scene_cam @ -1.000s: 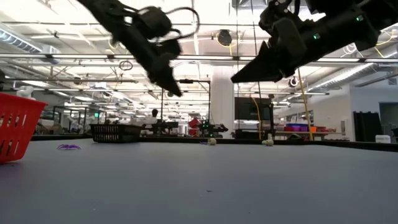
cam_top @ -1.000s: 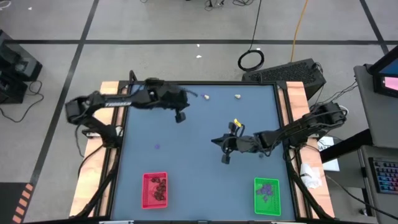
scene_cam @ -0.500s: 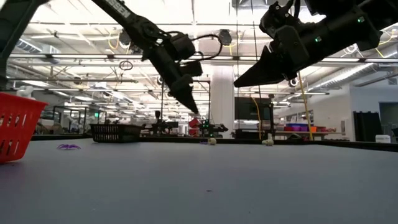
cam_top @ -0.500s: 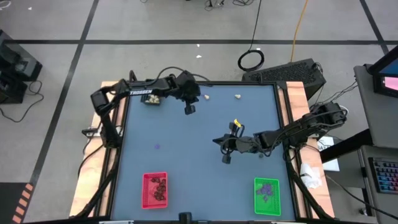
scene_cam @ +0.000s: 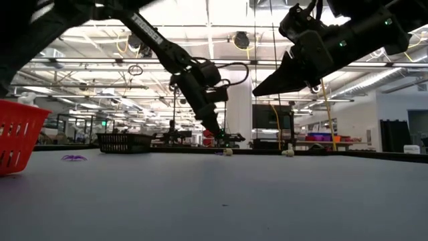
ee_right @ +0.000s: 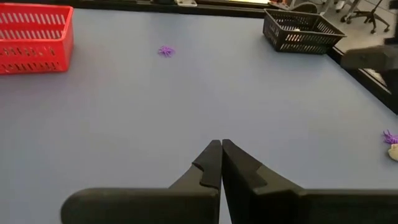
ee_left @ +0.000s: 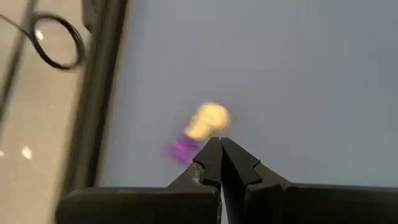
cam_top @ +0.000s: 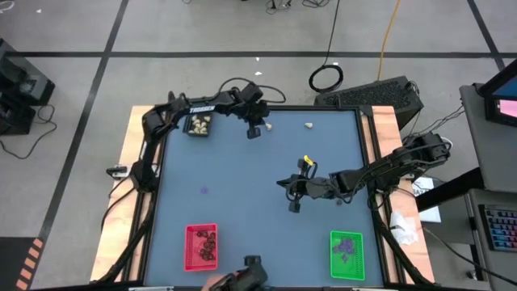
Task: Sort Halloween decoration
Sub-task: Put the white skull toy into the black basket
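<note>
While the right claw [cam_top: 292, 205] hangs pinched shut and empty over mid-surface, the left claw [cam_top: 254, 132], also closed on nothing, sits at the far edge of the surface [cam_top: 242, 210]. Cream-white lump [ee_left: 210, 119] lies just ahead of its tips, purple bit [ee_left: 180, 148] touching it. Left arm is clearly nearer; judgement: claw must open before descending

I see a red tray [cam_top: 201, 246] lower left, green tray [cam_top: 347, 255] lower right, black tray [cam_top: 199, 125] upper left, on blue-grey table [cam_top: 242, 202].
</note>
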Motion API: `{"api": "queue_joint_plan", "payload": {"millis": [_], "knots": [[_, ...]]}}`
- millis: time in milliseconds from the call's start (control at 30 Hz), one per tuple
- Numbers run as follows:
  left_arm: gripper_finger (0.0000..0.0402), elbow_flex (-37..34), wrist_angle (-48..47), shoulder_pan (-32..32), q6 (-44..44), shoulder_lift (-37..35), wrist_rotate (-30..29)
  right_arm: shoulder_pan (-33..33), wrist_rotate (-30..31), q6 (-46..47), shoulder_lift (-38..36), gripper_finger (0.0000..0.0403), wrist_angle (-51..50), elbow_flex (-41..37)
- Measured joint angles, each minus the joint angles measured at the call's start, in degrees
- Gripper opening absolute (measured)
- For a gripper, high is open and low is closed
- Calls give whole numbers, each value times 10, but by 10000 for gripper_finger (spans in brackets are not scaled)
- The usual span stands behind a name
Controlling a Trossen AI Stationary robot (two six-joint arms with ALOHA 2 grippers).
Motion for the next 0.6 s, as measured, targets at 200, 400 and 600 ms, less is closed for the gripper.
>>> {"api": "queue_joint_plan", "payload": {"millis": [200, 400, 600], "knots": [[8, 54, -16, 1, 59, 37, -7, 0, 0, -2, 0, 0, -9, 0], [72, 81, -13, 4, 81, 55, -8, 0, 0, -2, 0, 0, -24, 0], [141, 91, -14, 12, 91, 67, -9, 0, -1, -2, 0, 0, -29, 0]]}}
